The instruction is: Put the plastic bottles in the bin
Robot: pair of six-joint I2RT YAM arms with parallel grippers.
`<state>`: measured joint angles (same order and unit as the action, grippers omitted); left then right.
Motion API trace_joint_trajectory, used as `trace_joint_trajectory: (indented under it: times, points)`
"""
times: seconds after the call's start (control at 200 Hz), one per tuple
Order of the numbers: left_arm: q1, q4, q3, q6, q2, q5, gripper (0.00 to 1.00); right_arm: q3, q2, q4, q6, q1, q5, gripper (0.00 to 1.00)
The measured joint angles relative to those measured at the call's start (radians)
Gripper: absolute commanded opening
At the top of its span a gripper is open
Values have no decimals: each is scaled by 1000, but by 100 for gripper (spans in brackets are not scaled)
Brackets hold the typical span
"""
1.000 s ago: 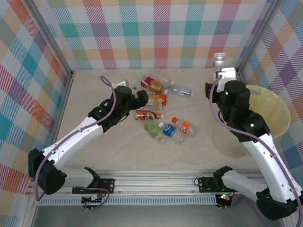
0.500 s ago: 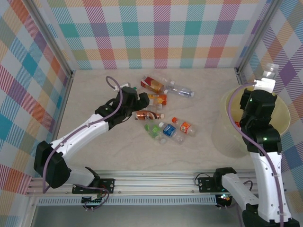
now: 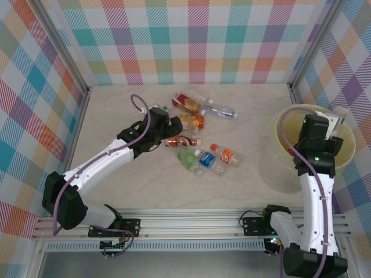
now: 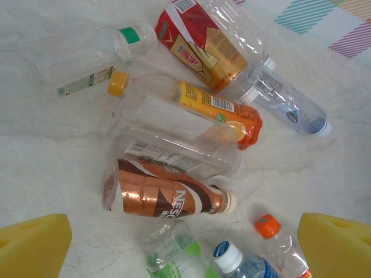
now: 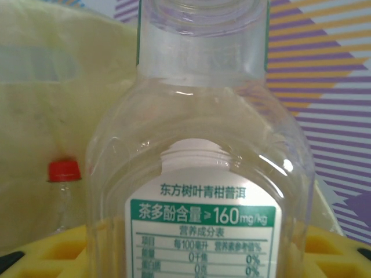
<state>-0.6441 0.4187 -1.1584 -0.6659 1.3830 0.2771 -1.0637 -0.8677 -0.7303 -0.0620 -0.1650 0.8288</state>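
Top external view showed you the right gripper [image 3: 335, 123] poised over the bin [image 3: 281, 130]. On the right wrist view it pinched a clear bottle [image 5: 200, 174] between its yellow pads [image 5: 46, 252], the green-and-white label facing the lens. Behind stood the bin's pale yellow wall, and a red-capped bottle [image 5: 64, 191] seemed to lie inside, though the plastic blurred it. Your left gripper [image 3: 171, 128] hovered with fingers spread wide above the plastic bottles [image 3: 200, 139] lying clustered on the table [image 3: 104, 110].
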Motion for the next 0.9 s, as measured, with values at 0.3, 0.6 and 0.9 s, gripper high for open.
trace_joint_trajectory:
  times: [0.3, 0.6, 0.9]
  points:
    - [2, 29, -48, 0, 39, -18, 100, 38, 27, 60, 4, -86, 89, 65]
    - [6, 35, -50, -8, 58, -25, 100, 42, 29, 63, 24, -108, 98, 84]
    - [22, 32, -39, -31, 59, -25, 100, -29, 10, -5, 59, -109, -2, 88]
